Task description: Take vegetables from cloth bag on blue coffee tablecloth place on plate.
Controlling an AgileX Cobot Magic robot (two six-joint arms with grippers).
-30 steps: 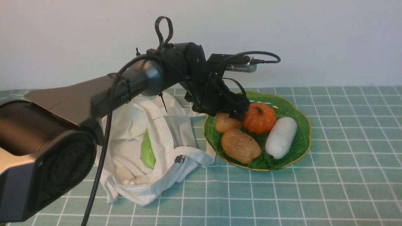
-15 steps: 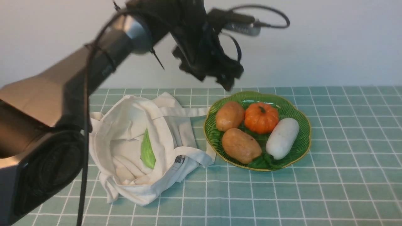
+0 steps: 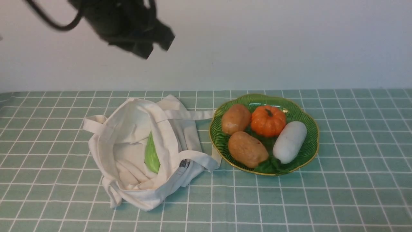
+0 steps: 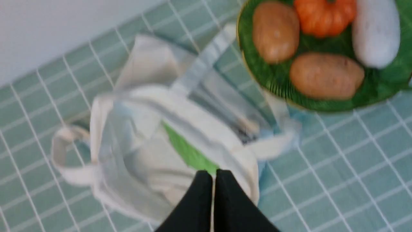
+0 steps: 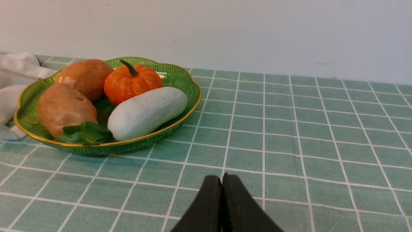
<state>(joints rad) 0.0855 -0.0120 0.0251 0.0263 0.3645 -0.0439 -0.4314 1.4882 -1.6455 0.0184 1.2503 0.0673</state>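
The left gripper (image 4: 214, 174) hangs high above the cloth bag (image 3: 135, 141), at about 11 o'clock of it in the front view. Its claw is pressed together on nothing. That height probably gives its camera a look into the bag's open mouth before any descent.

The bag lies slumped on the checked tablecloth (image 3: 354, 193) at 9 o'clock of the plate (image 3: 317, 132), just beside its rim. Its mouth gapes upward, so the pale green leafy vegetable (image 3: 152, 154) shows inside, half tucked under a fold.

The smooth orange-tan potato (image 3: 236, 118) sits on the plate at 10 o'clock. A small pumpkin (image 3: 268, 120) is at 12, a white oblong gourd (image 3: 289, 141) at 3 and a darker potato (image 3: 248, 149) at 7.

The 1 to 2 o'clock edge looks freest for the leafy one.

The right gripper (image 5: 222, 180) is also closed and empty. It idles low over bare cloth, apart from the plate, seemingly parked clear.
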